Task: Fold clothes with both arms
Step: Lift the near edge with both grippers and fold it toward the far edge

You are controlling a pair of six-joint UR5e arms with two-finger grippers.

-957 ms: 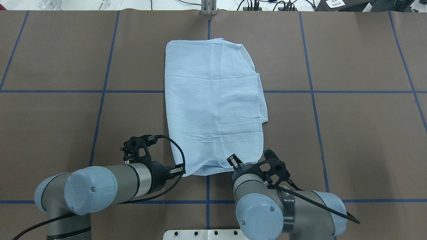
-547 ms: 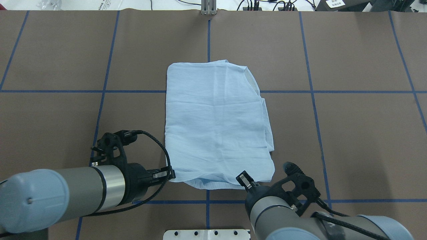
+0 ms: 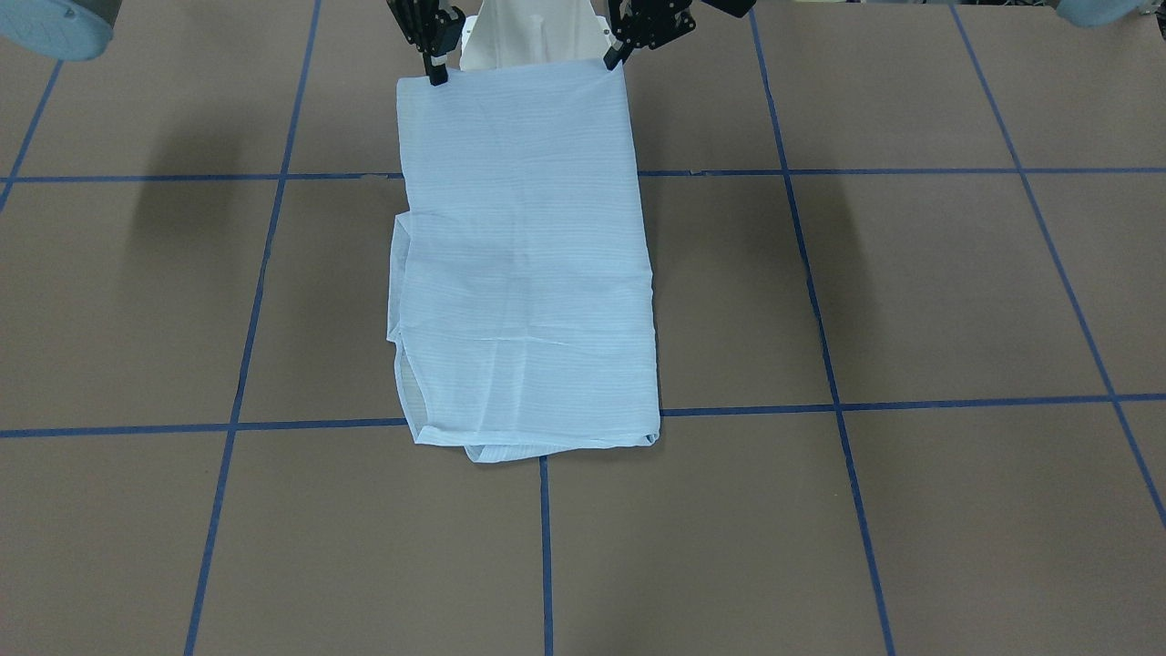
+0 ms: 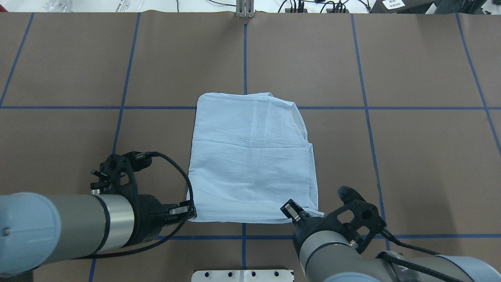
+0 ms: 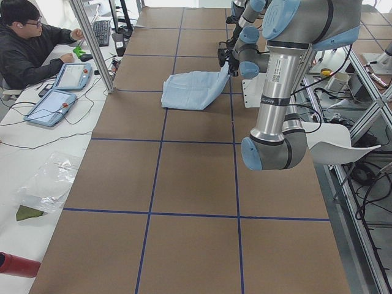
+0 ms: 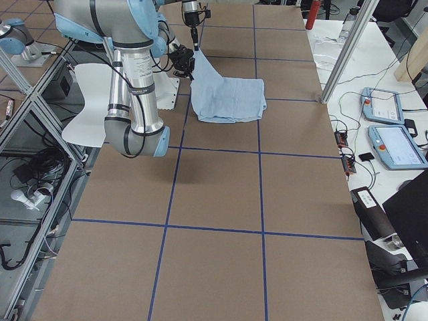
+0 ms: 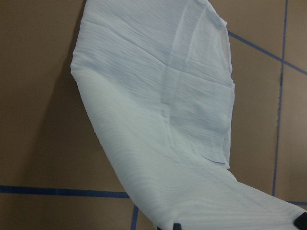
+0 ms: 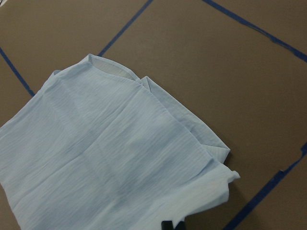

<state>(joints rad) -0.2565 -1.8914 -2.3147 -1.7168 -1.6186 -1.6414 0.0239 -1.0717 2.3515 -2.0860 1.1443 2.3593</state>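
Brown covering crossed by blue tape lines is spreading over the surface (image 4: 391, 156), and the light blue shirt (image 4: 250, 164) is lying on it, folded into a long rectangle, at the middle of the near, robot side. Its far part is resting flat, while its near edge is hanging lifted off the surface, stretched between the two tools. The left tool (image 4: 189, 210) is pinching the shirt's near left corner, with its fingers pressed together on the cloth. The right tool (image 4: 292, 213) is pinching the near right corner in the same way. Along the shirt's right side, lower layers are peeking out past the top layer. Beyond the far side of the surface, a person (image 5: 27, 43) is sitting beside two flat screen units (image 5: 52, 105).
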